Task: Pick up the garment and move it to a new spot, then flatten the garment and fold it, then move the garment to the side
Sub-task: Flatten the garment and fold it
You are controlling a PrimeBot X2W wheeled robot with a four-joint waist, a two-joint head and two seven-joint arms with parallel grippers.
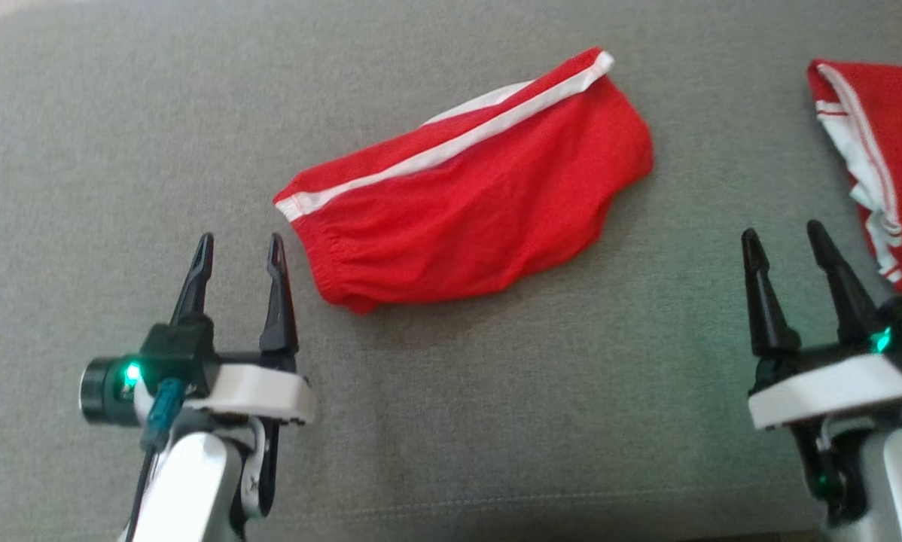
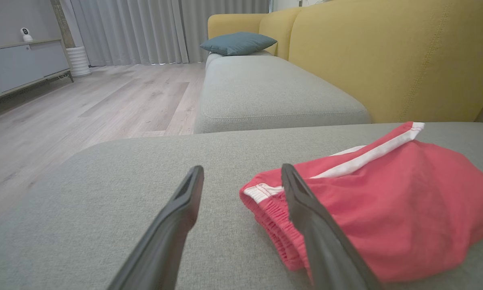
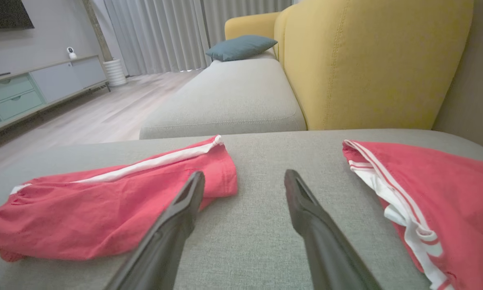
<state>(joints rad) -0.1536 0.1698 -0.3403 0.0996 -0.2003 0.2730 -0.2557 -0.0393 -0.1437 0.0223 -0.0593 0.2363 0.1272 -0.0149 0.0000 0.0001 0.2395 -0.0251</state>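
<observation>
A red garment (image 1: 481,196) with a white side stripe lies folded on the grey seat cushion (image 1: 496,391), near the middle of the head view. It also shows in the left wrist view as the garment (image 2: 394,209) and in the right wrist view as the garment (image 3: 104,201). My left gripper (image 1: 240,252) hovers open just left of its elastic waistband end, holding nothing. My right gripper (image 1: 786,241) stands open at the lower right, apart from the garment, with bare cushion between its fingers.
A second red and white garment (image 1: 880,158) lies at the right edge of the cushion, close to my right gripper; it appears again as the second garment (image 3: 435,201). Behind are a yellow sofa back (image 3: 366,60), a blue pillow (image 2: 237,42) and wooden floor (image 2: 84,104).
</observation>
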